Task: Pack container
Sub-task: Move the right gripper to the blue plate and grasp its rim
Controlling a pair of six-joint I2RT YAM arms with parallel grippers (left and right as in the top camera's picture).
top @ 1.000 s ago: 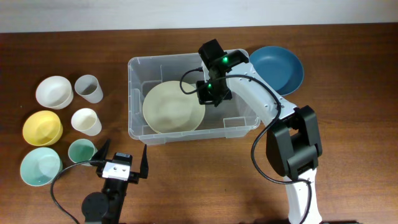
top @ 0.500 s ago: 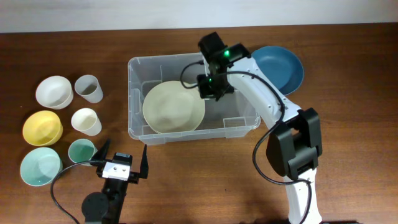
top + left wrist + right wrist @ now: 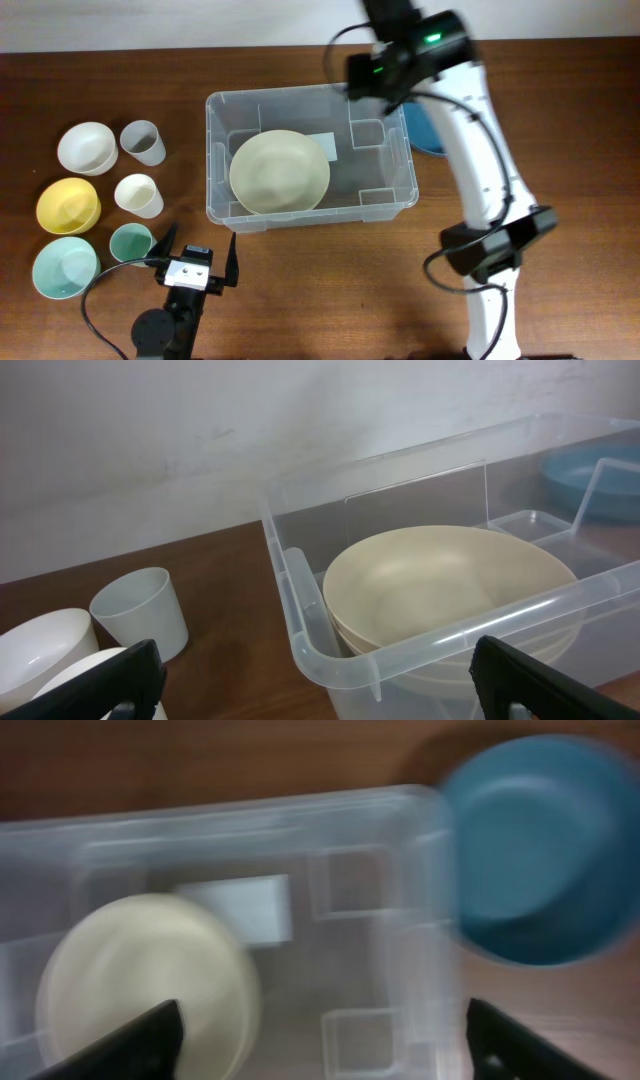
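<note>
The container (image 3: 222,110) is a large clear bin in the middle of the table, with a white label (image 3: 322,146) on its base. A cream bowl (image 3: 280,172) lies inside it on the left side. My right gripper (image 3: 325,1055) hangs high above the bin's right half, open, with nothing between its dark fingers (image 3: 130,1042). The right wrist view is blurred and shows the container (image 3: 400,810), the cream bowl (image 3: 140,980) and a blue bowl (image 3: 540,850). My left gripper (image 3: 198,256) rests open at the front edge, facing the container's (image 3: 400,650) corner and the cream bowl (image 3: 450,580).
The blue bowl (image 3: 428,132) sits right of the bin, half hidden by my right arm (image 3: 470,110). At the left stand a white bowl (image 3: 85,147), a grey cup (image 3: 143,142), a yellow bowl (image 3: 68,205), a cream cup (image 3: 138,195), a small green cup (image 3: 130,242) and a pale green bowl (image 3: 65,268).
My right gripper has opened, let go of the cream bowl and risen up and back out of the container. The bowl now lies alone inside. The left arm has not moved.
</note>
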